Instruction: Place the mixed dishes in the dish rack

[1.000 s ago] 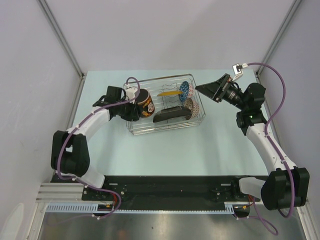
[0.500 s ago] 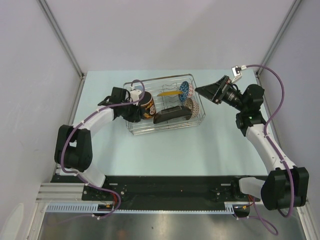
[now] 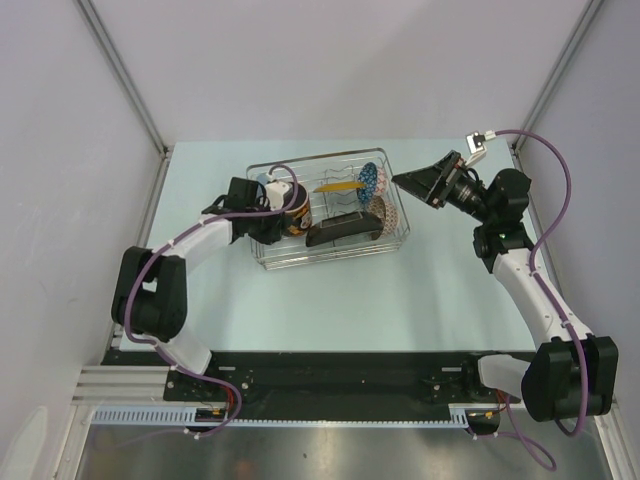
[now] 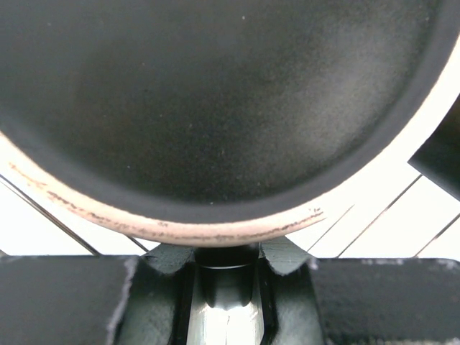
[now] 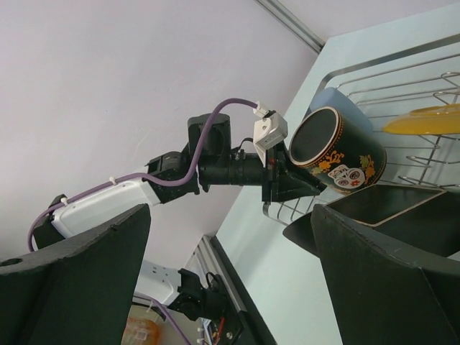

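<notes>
Left gripper (image 3: 277, 207): clamped on the rim of the dark mug (image 3: 293, 214). Mug tilted, mouth toward the wrist, just ahead of the fingers, over the left end of the dish rack (image 3: 330, 257); touching the wires or not, cannot tell. Right gripper (image 3: 410, 178): jaws wide apart, holding nothing, above the bench (image 3: 400, 290) just off the rack's right end, well apart from the mug. Inside the rack: yellow plate (image 3: 338, 186) on edge, blue bowl (image 3: 372, 179) and brown-speckled bowl (image 3: 380, 212) at the right end, square black plate (image 3: 340, 232) along the near side.
</notes>
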Robot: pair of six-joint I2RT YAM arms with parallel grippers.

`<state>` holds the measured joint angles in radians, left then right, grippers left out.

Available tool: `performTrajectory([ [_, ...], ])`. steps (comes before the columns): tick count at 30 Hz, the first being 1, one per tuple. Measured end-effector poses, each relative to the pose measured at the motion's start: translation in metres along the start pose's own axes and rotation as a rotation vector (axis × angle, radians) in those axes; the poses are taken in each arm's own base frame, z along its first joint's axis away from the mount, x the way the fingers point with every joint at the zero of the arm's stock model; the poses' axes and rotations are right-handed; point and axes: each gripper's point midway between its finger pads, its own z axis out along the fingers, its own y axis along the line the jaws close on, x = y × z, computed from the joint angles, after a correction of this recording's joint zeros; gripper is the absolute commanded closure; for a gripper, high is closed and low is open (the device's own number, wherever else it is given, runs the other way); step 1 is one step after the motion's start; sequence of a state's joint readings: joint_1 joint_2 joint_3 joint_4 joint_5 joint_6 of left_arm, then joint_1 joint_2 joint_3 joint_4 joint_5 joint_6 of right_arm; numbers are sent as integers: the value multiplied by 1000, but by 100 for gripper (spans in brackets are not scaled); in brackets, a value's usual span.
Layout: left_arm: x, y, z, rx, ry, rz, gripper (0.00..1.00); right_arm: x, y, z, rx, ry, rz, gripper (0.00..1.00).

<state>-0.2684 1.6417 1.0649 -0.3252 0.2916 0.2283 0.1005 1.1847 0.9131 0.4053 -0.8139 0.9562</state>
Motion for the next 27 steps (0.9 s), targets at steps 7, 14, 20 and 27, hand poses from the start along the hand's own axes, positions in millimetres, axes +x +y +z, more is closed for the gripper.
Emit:
performTrajectory([
  [7, 6, 6, 3, -30, -4, 32, 100, 1, 0, 0, 1, 5, 4, 0],
  [14, 15, 11, 4, -60, 20, 52, 100, 2, -1, -1, 3, 10, 8, 0],
  [20, 15, 11, 4, -61, 21, 53, 86, 3, -2, -1, 5, 11, 11, 0],
  [27, 18, 8, 4, -44, 29, 51, 53, 4, -3, -1, 10, 14, 16, 0],
])
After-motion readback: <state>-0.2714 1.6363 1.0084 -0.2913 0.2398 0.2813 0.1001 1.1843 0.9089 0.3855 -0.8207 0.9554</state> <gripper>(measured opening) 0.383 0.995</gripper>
